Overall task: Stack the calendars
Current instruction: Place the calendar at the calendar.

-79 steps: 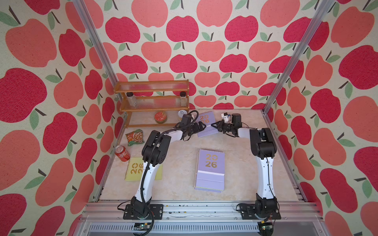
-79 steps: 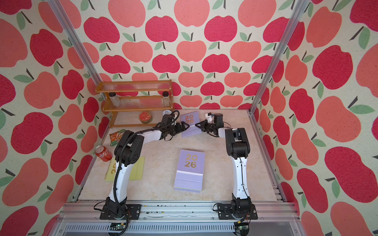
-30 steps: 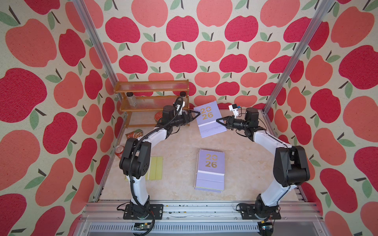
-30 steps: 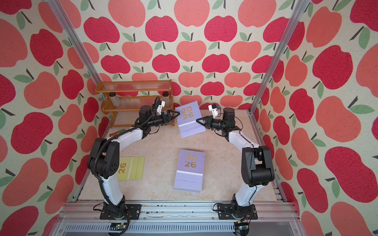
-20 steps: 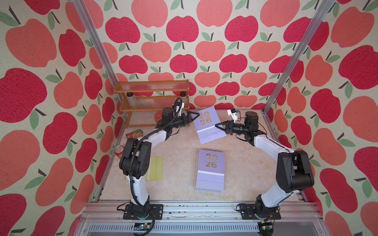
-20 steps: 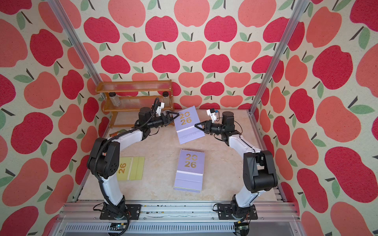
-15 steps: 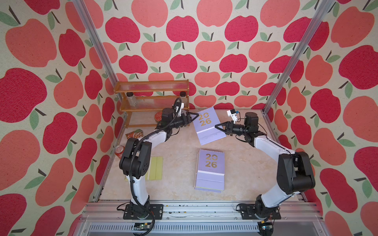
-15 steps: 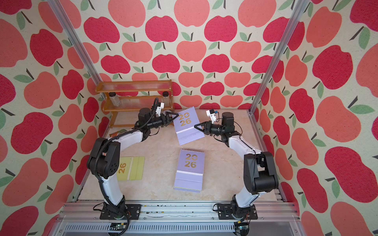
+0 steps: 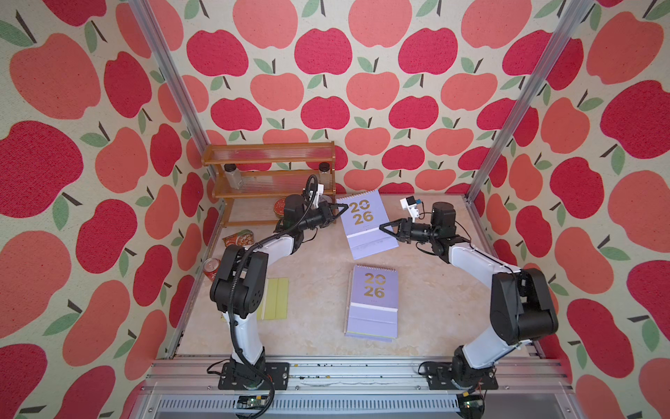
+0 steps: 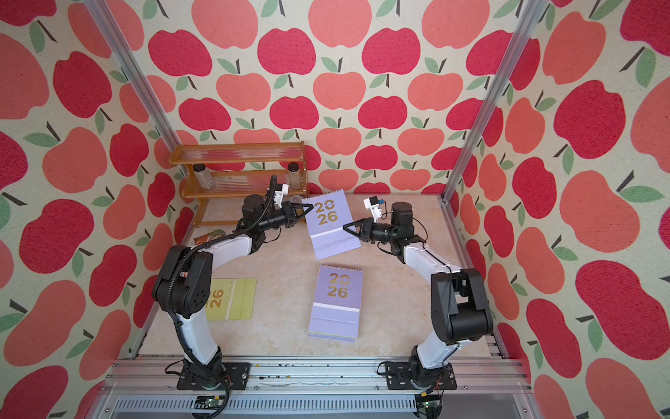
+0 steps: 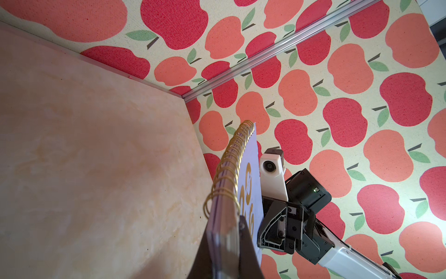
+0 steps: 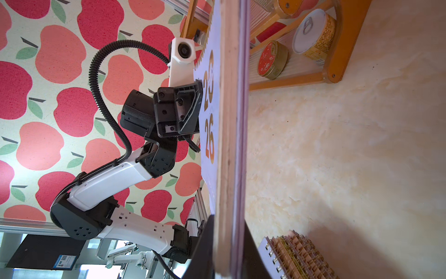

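While both arms meet just in front of the rack [image 9: 268, 154] [image 10: 239, 154], clutter sits close by. On the rack's bottom shelf are a red tin [image 9: 281, 206] [image 12: 271, 60] and a pull-tab can [image 12: 313, 36] standing upright. Two jars [image 9: 232, 176] stand on the middle shelf. A packet [image 9: 239, 238] and a soda can [image 9: 209, 266] lie in front of the rack's left end, by the wall. The left wrist hangs right over the tin in both top views.

A held calendar [image 9: 366, 221] [image 10: 330, 225] [image 11: 248, 169] [image 12: 231, 120] is up off the table by the rack's right end, tilted. It is lilac, with gold "2026" and a gold spiral on top.
- Left gripper [image 9: 342, 207] [image 10: 308, 207] [image 11: 225, 232]: clamped on its spiral-side corner.
- Right gripper [image 9: 384, 228] [image 10: 347, 228] [image 12: 228, 241]: fingers either side of the opposite edge, lower down. Can't tell if they press.

The stack [image 9: 373, 301] [image 10: 339, 301] lies flat farther out from the rack, lilac cover on top. The right wrist view shows several spirals piled up. A yellow calendar [image 9: 277, 303] [image 10: 232, 299] lies flat, well out from the rack's left half, partly under the left arm.

The table [image 9: 311, 261] is beige marble-look. The walls [image 9: 326, 90] are apple print, with aluminium posts in the corners.
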Controlling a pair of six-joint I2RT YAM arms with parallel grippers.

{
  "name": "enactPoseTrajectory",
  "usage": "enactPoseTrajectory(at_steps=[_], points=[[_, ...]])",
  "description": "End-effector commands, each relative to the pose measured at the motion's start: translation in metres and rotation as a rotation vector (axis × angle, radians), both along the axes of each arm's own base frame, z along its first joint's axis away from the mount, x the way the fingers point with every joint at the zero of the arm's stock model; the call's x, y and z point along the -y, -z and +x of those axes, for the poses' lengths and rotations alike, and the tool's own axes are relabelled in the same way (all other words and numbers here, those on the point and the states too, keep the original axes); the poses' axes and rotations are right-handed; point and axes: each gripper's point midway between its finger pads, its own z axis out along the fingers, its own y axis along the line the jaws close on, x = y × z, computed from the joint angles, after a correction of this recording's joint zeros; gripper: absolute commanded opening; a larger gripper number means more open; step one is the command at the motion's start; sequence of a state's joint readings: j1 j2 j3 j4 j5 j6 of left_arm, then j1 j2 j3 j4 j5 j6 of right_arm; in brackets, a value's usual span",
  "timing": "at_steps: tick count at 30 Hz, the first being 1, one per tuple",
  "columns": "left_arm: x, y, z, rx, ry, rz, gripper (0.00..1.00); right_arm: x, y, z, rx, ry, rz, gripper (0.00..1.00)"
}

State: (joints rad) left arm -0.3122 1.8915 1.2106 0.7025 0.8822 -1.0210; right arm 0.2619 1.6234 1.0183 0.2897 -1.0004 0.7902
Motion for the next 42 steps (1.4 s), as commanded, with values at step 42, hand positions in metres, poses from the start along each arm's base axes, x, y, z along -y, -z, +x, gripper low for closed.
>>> enactPoseTrajectory(at_steps=[42], points=[[0.036, -0.08, -0.07, 0.287, 0.377, 0.029, 0.0, 0.008, -0.035, -0.022, 0.254, -0.143, 0.066, 0.58]])
